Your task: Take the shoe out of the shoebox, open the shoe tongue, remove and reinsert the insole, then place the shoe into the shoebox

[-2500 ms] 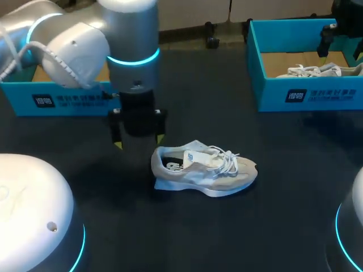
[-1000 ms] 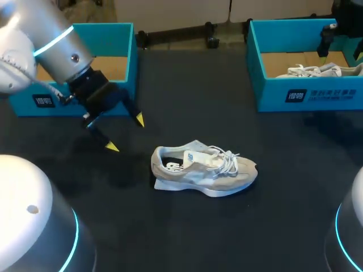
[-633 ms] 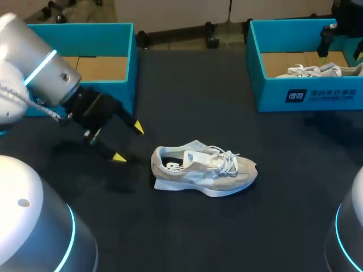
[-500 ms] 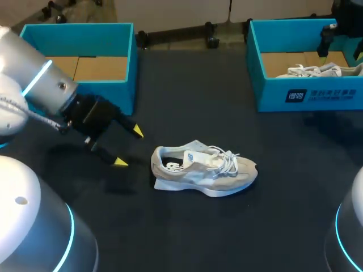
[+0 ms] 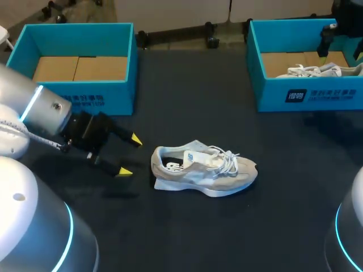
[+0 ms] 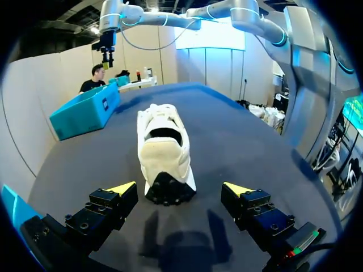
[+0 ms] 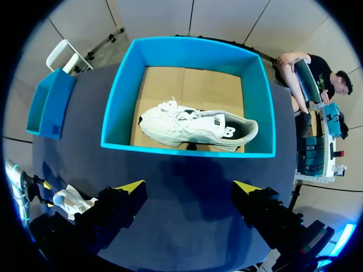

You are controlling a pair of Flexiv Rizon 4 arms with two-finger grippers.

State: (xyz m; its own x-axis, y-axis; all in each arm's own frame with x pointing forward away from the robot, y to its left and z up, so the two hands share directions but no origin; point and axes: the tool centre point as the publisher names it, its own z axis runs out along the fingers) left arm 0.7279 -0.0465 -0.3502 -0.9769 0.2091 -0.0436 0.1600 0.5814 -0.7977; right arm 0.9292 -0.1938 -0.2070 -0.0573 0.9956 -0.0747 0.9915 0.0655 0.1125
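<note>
Approach work is my reading of the step in hand: the left hand (image 6: 180, 190) hangs low over the bench (image 5: 187, 232) with its yellow-tipped fingers spread wide and nothing between them, aimed straight at the heel of the shoe (image 6: 164, 144) and short of touching it. The right hand (image 7: 190, 187) is likewise released and empty, held high above the right shoebox (image 7: 187, 150), where a second white shoe (image 7: 198, 127) sits upright on its sole on the cardboard floor. The shoe of the task is already out and stands upright on its sole near the middle of the bench, heel toward the left hand and toe toward the right side, well apart from the left shoebox (image 5: 79, 96), which shows only its cardboard floor. So the taking-out looks done; whether the tongue and insole have been dealt with I cannot tell from how it lies. If they have not, the next move calls for the left hand to close in on the heel collar or steady the back of the shoe, so that the tongue can be drawn forward without the light shoe sliding on the dark cloth. The shoe is a pale grey and beige runner with a white midsole, a dark patch of outsole curling up at the heel, loose white laces bunched over the instep, and a labelled tongue lying over a dark insole that shows through the opening.
</note>
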